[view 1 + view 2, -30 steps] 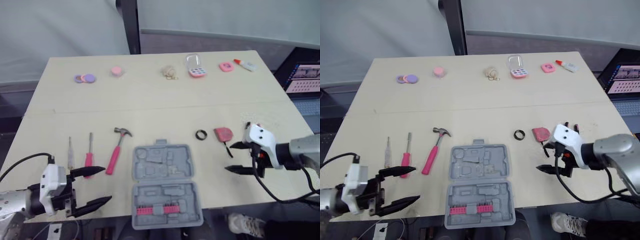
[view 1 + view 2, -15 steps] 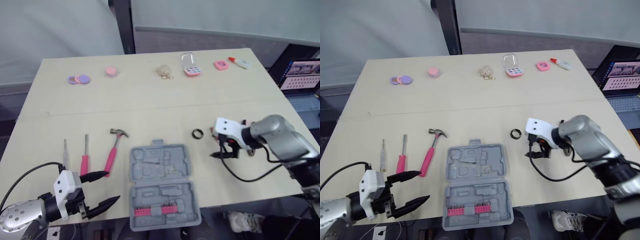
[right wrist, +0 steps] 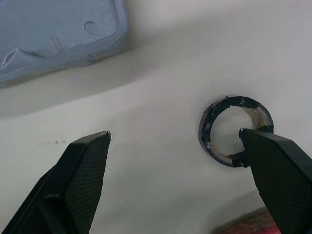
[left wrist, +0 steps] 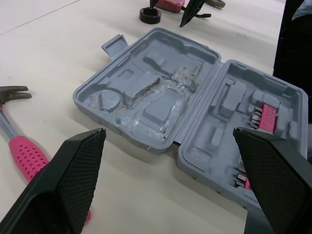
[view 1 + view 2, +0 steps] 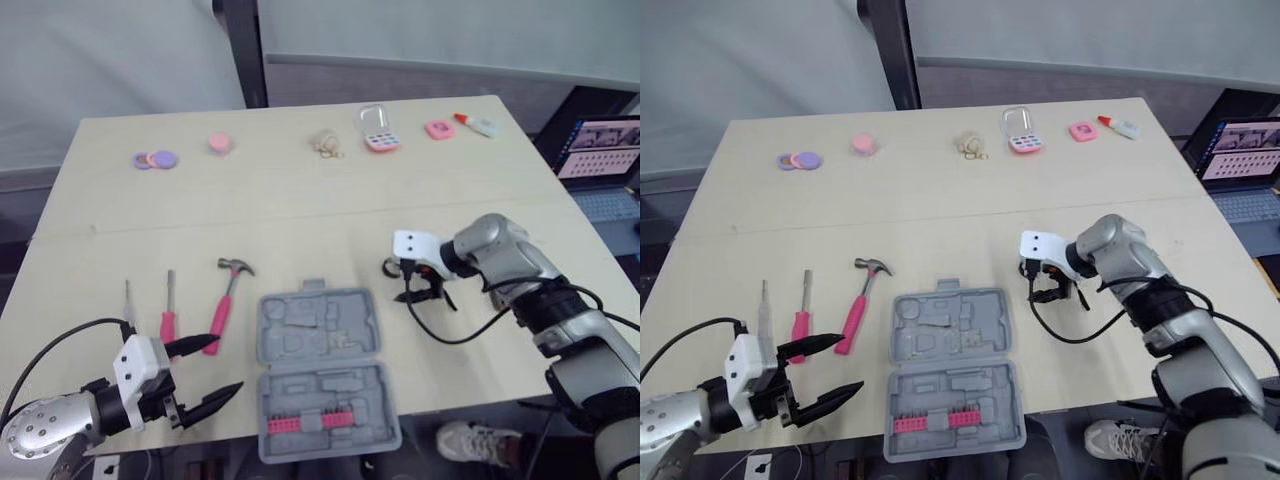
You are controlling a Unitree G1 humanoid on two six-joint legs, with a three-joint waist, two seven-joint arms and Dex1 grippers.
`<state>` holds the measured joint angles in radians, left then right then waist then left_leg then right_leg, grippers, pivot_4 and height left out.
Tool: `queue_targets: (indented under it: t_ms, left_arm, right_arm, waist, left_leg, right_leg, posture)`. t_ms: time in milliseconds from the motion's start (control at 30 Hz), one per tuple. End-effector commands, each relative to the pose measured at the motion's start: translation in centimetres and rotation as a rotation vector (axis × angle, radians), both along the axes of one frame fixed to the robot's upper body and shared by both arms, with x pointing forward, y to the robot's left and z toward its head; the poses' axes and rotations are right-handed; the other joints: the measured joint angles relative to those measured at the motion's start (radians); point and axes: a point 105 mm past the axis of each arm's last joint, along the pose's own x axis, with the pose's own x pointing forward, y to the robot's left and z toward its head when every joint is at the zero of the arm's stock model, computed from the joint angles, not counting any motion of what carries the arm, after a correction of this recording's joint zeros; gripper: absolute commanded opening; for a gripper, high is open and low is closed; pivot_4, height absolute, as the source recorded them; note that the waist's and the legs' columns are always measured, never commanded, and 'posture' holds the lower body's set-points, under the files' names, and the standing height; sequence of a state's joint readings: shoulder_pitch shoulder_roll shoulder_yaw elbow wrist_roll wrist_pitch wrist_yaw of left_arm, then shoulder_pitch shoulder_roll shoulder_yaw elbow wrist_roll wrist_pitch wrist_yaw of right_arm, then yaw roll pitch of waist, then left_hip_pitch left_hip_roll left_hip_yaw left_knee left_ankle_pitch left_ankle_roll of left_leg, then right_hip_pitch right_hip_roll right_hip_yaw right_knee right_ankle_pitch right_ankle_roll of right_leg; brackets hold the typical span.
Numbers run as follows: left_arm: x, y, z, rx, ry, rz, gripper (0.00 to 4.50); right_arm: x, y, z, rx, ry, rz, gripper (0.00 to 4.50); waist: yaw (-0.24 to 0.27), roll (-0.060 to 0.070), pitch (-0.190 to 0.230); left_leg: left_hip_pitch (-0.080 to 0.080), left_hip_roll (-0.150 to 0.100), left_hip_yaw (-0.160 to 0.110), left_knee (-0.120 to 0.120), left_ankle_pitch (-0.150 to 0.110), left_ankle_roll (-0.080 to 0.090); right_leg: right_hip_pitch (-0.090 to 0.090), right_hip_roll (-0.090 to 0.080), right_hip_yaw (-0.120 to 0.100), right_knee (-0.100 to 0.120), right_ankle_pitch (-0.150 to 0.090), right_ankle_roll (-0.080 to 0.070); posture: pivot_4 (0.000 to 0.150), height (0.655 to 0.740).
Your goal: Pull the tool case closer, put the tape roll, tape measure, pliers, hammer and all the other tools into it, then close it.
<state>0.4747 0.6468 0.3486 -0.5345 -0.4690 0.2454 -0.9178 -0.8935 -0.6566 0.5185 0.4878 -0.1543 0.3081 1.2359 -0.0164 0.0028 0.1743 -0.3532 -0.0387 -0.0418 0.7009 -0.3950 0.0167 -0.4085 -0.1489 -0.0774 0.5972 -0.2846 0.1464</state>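
Two screwdrivers: the clear screwdriver (image 5: pixel 128 300) and the pink screwdriver (image 5: pixel 169 322) lie side by side on the table (image 5: pixel 300 200), at its left near part.
Hammer: the hammer (image 5: pixel 224 300) with the pink handle lies just to the right of them, with its head pointing away from the robot.
Left gripper: the left gripper (image 5: pixel 229 362) hovers well above the near edge of the table. Its fingers are wide apart and hold nothing. One fingertip is near the end of the hammer handle.
Tool case: the grey tool case (image 5: pixel 325 370) lies open and flat at the near edge, in the middle. A row of pink bits sits in its near half, and the moulded slots in the far half are empty.
Tape roll: the black tape roll (image 3: pixel 235 130) lies flat on the table, just beyond the right far corner of the case.
Right gripper: the right gripper (image 3: pixel 173 133) hangs over the roll, spread wide. One fingertip is at the rim of the roll, and I cannot tell whether it touches.
Tape measure: the pink tape measure (image 4: pixel 168 4) lies just beside the roll, on its right.
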Motion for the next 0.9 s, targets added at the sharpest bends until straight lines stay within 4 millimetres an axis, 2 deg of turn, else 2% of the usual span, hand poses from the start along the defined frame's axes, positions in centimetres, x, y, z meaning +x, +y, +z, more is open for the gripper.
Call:
queue_targets:
  t_ms: [33,533,633,867,900]
  left_arm:
    - [-0.3,-0.5,0.4,0.0,-0.022,-0.005,4.5]
    - [-0.7,-1.3,0.5,0.004,-0.026,0.024,4.5]
    - [-0.7,-1.2,0.5,0.001,-0.026,0.033,4.5]
    - [-1.0,-1.1,0.2,-0.009,-0.017,0.048,4.5]
    - [-1.0,-1.1,0.2,-0.014,-0.016,0.054,4.5]
  right_arm:
    - [0.3,0.1,0.3,-0.018,-0.004,0.021,4.48]
    - [1.4,0.9,-0.1,-0.041,-0.001,0.027,4.48]
    - [1.4,0.9,-0.2,-0.048,0.005,0.031,3.6]
    - [1.2,0.7,-0.5,-0.062,0.024,0.032,0.05]
    - [1.1,0.7,-0.6,-0.063,0.026,0.031,0.05]
  waist:
    - [-0.002,0.0,0.0]
    - [-0.014,0.001,0.0]
    - [-0.014,0.001,0.0]
    - [-0.014,0.001,0.0]
    - [-0.014,0.001,0.0]
  left_leg:
    - [0.0,0.0,0.0,0.0,0.0,0.0]
    - [0.0,0.0,0.0,-0.001,0.0,0.0]
    - [0.0,0.0,0.0,-0.001,0.0,-0.001]
    - [0.0,0.0,0.0,-0.001,0.0,-0.001]
    - [0.0,0.0,0.0,-0.001,0.0,-0.001]
  right_leg:
    - [0.0,0.0,0.0,0.0,0.0,0.0]
    - [-0.001,0.0,0.0,0.003,0.0,0.0]
    - [-0.002,0.0,0.0,0.003,0.0,0.0]
    - [-0.002,0.0,0.0,0.003,0.0,0.0]
    - [-0.002,0.0,0.0,0.003,0.0,0.0]
  posture:
    - [0.15,0.74]
    - [0.15,0.74]
    - [0.15,0.74]
    - [0.15,0.74]
    - [0.15,0.74]
